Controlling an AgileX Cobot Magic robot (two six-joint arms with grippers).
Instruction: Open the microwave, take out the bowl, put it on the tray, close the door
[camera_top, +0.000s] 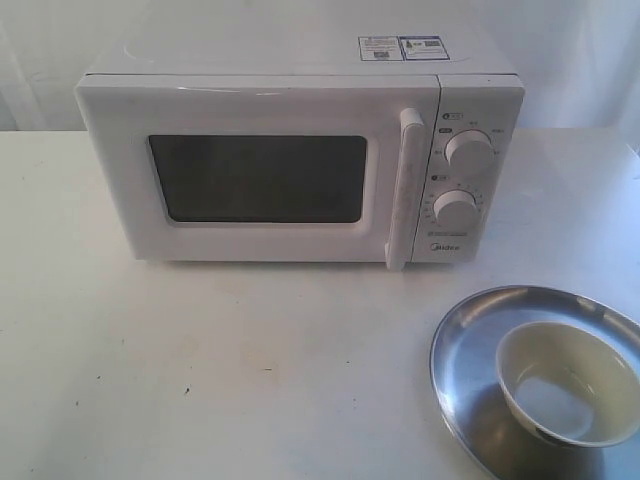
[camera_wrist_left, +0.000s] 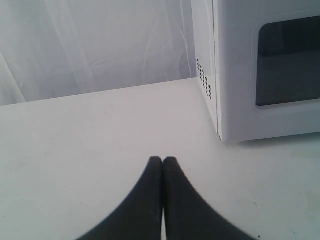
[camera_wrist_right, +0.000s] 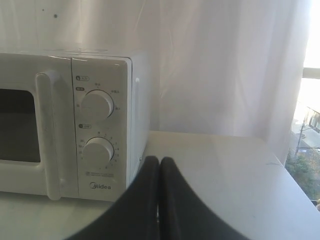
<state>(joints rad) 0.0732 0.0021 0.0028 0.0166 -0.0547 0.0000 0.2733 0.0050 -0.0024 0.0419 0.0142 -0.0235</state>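
The white microwave (camera_top: 300, 150) stands at the back of the table with its door (camera_top: 260, 175) shut and the bar handle (camera_top: 407, 185) upright. The cream-white bowl (camera_top: 568, 380) sits upright inside the silver tray (camera_top: 470, 350) at the front right. Neither arm shows in the exterior view. My left gripper (camera_wrist_left: 162, 160) is shut and empty above the table, with the microwave's left corner (camera_wrist_left: 220, 75) ahead of it. My right gripper (camera_wrist_right: 159, 160) is shut and empty too, in front of the microwave's dial panel (camera_wrist_right: 100, 125).
A white curtain (camera_top: 560, 40) hangs behind the table. The white tabletop (camera_top: 220, 370) spreads in front of the microwave. A bright window (camera_wrist_right: 310, 100) lies at the edge of the right wrist view.
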